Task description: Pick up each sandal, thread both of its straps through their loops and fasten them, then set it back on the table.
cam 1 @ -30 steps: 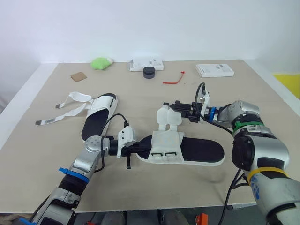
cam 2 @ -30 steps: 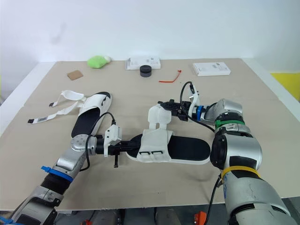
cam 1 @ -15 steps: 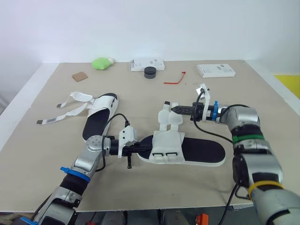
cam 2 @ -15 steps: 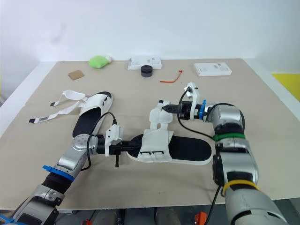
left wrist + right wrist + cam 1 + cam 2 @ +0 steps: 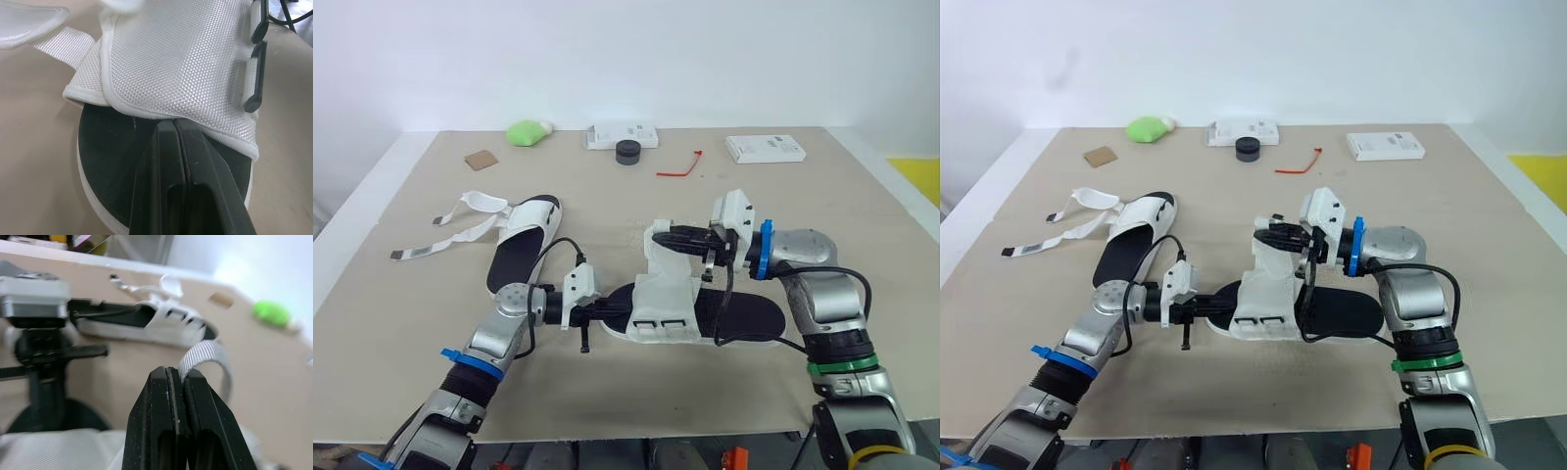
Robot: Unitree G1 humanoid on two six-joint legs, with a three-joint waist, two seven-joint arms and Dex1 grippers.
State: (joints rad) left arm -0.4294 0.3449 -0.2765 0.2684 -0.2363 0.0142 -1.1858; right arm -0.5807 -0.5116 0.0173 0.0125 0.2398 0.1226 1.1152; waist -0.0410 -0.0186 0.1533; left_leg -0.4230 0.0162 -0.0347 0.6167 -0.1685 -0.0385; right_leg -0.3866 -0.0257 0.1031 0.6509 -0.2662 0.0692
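Okay, near sandal lies flat at the middle of the bench, with a black footbed and a white mesh upper. The left pincer is fully closed, nothing visible between its fingers, tips resting on the footbed at the toe end against the upper's hem. The right pincer is clamped shut on the free end of a webbing strap, held above the upper so the strap arches. The second sandal sits to the robot's left, straps loose and splayed.

Handling, as a guess: the sandal is light and slides easily, so the toe needs pinning. The sole looks semi-stiff and the mesh soft. The strap is thin and floppy and buckles if pushed, so grip close to its tip and feed it by pulling. It likely slips from a loose pinch.
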